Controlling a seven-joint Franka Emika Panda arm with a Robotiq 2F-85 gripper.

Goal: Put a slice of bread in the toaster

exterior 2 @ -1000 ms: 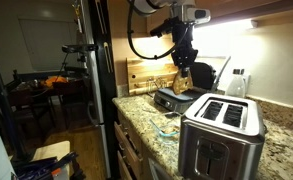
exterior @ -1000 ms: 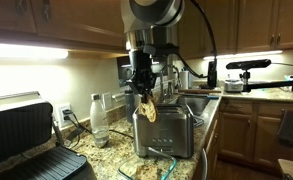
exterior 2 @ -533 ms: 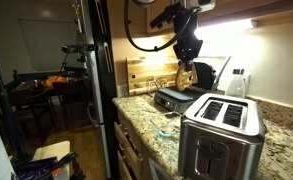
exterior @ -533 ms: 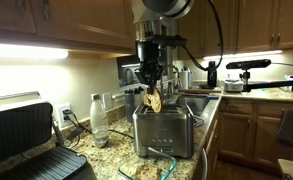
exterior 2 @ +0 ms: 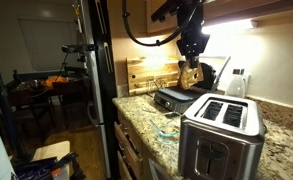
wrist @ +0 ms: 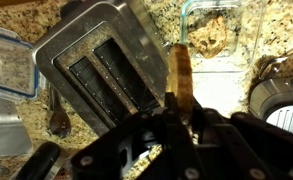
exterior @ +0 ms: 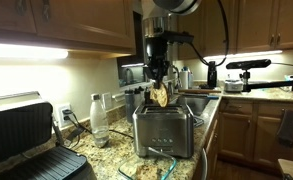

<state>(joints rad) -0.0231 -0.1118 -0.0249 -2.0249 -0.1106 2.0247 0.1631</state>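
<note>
My gripper (exterior: pixel 158 83) is shut on the slice of bread (exterior: pixel 160 96), a tan slice with a brown crust that hangs on edge below the fingers. It hangs beside the stainless-steel toaster (exterior: pixel 164 131). In an exterior view the bread (exterior 2: pixel 191 76) is behind the toaster (exterior 2: pixel 222 140), higher than its top. In the wrist view the bread (wrist: pixel 179 76) shows edge-on, to the right of the toaster (wrist: pixel 104 65) and its two open slots. The gripper (wrist: pixel 176 112) sits at the bottom of that view.
A black hinged grill press (exterior: pixel 24 140) stands open on the granite counter (exterior 2: pixel 146 118). A clear bottle (exterior: pixel 98 120) stands by the wall. A glass container with food (wrist: pixel 216 35) lies by the toaster. A sink and faucet (exterior: pixel 201 92) are behind it.
My gripper has carried the bread sideways and slightly up, but it is still beside the toaster's edge. The toaster has not moved.
</note>
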